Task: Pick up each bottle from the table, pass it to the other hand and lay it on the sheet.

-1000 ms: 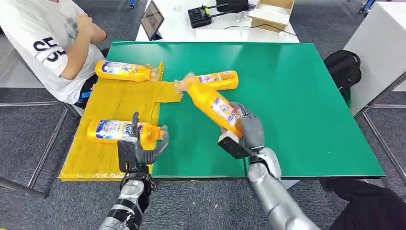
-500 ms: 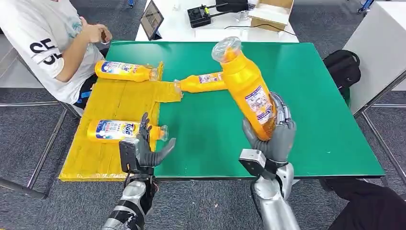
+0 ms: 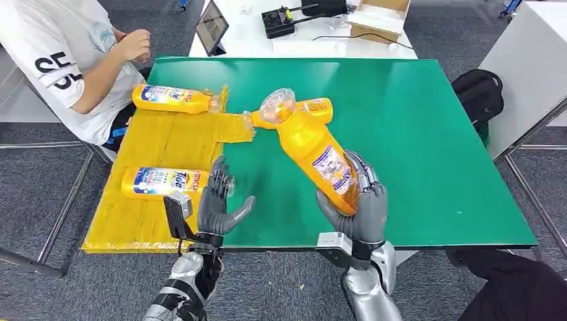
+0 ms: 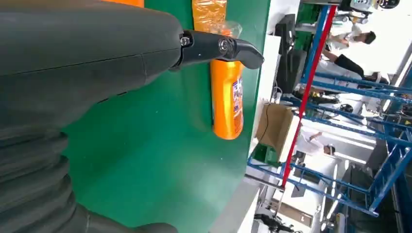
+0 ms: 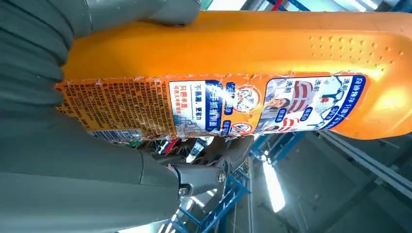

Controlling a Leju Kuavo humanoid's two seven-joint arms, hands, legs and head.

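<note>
My right hand [image 3: 360,207] grips an orange bottle [image 3: 311,148] by its lower body and holds it above the green table [image 3: 414,134], its clear cap tilted toward the left and away from me. The same bottle [image 5: 233,82] shows its label close up in the right wrist view, with fingers wrapped round it. My left hand [image 3: 219,204] is raised at the table's near edge, fingers spread, holding nothing. Another orange bottle [image 3: 294,110] [image 4: 226,92] lies on the table behind the held one. Two bottles [image 3: 175,99] [image 3: 170,181] lie on the yellow sheet [image 3: 160,147].
A person [image 3: 73,60] in a white shirt sits at the far left corner, hands near the table edge. A tablet [image 3: 212,28], a black device and a cardboard box [image 3: 380,17] stand on the white table behind. A black bag [image 3: 478,93] lies to the right.
My right hand has raised the bottle and swung it left, tipping its cap toward the left. My left hand has moved right, fingers still spread.
</note>
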